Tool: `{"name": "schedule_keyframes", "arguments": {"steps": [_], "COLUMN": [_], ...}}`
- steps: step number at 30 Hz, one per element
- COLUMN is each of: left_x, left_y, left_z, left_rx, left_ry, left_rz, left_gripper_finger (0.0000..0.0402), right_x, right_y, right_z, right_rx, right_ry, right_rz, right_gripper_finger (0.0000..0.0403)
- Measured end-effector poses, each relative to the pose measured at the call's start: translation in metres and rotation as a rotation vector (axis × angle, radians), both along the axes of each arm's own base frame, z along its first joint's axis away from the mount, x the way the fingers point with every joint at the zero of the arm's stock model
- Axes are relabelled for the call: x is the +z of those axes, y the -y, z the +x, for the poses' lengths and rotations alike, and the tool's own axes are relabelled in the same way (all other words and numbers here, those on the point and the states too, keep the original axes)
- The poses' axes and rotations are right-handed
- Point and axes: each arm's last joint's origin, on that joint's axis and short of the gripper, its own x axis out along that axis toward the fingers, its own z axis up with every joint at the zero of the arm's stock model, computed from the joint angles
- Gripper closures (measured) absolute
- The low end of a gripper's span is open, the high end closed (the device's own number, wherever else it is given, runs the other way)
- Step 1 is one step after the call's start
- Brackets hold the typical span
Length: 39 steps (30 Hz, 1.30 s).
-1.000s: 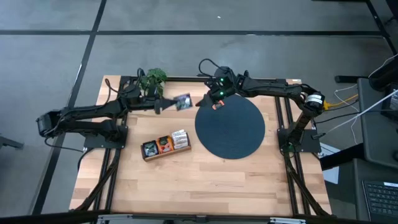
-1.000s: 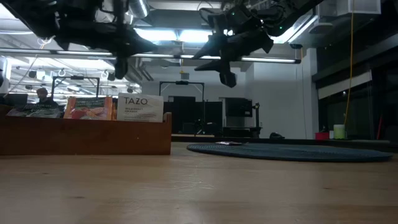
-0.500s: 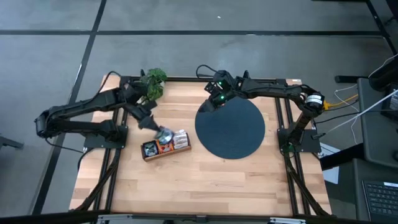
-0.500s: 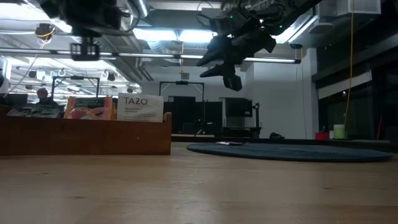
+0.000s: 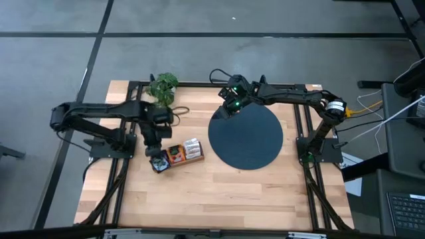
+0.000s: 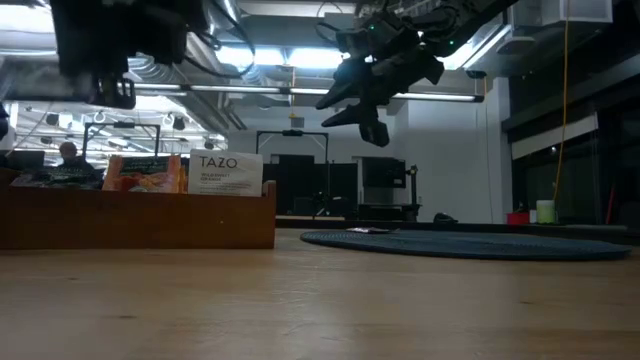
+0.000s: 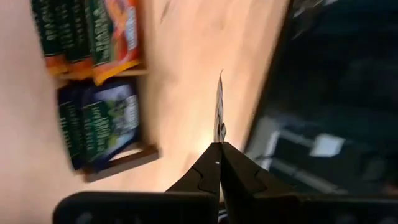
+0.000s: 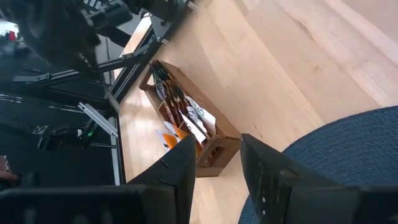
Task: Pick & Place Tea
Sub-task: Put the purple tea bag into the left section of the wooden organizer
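While I hold the rig at this moment, I log the following.

Left gripper [image 7: 219, 149]: fingers pressed together, pinching one sachet [image 7: 219, 115] edge-on, a thin sliver standing up from the tips. In the high view the left gripper [image 5: 157, 157] hangs over the end of the tray [image 5: 194, 157] farthest from the disc [image 5: 246, 136].

Tray: wooden, three compartments, on the table [image 5: 219, 192] just beside the disc. From the left wrist I see dark blue-green sachets [image 7: 99, 127] in the end compartment and orange ones [image 7: 115, 31] in the next; the low view shows white sachets [image 6: 230, 173] at the end nearest the disc.

Right gripper [image 8: 214, 165]: fingers spread, nothing between them. In the high view the right gripper [image 5: 229, 106] waits above the disc's far rim, well apart from the tray.

Plant [image 5: 163, 86]: at the table's far edge, behind the left arm.

Risks, as I judge them:
- Pinch is only on the sachet's edge; a quick wrist turn could let it slip or twist out
- If lowered off-line, the sachet may catch the tray wall or land on the packed sachets instead of sliding between them
- Pressing down onto the full compartment could crumple sachets or shove the light tray along the table
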Motion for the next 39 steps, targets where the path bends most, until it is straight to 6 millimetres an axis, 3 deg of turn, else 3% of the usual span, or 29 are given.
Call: {"name": "schedule_keyframes", "arguments": {"steps": [8, 15, 30, 39], "left_x": [-0.019, -0.028, -0.048, -0.041], "left_y": [0.005, 0.001, -0.002, -0.002], "left_z": [0.017, 0.028, 0.04, 0.036], "left_rx": [-0.137, -0.163, -0.276, -0.282], "left_ry": [-0.181, -0.225, -0.262, -0.217], "left_rz": [0.203, 0.301, 0.272, 0.277], "left_gripper_finger": [0.0399, 0.0399, 0.0396, 0.0338], "right_x": [0.0, 0.0, -0.002, -0.002], "right_y": [0.0, 0.0, 0.0, 0.0], "right_z": [0.0, 0.0, -0.001, -0.002], "right_rx": [-0.001, -0.015, -0.021, -0.012], "right_ry": [-0.002, -0.008, -0.027, -0.03], "right_rz": [0.001, -0.009, -0.01, -0.02], "right_gripper_finger": [0.0275, 0.0275, 0.0275, 0.0275]}}
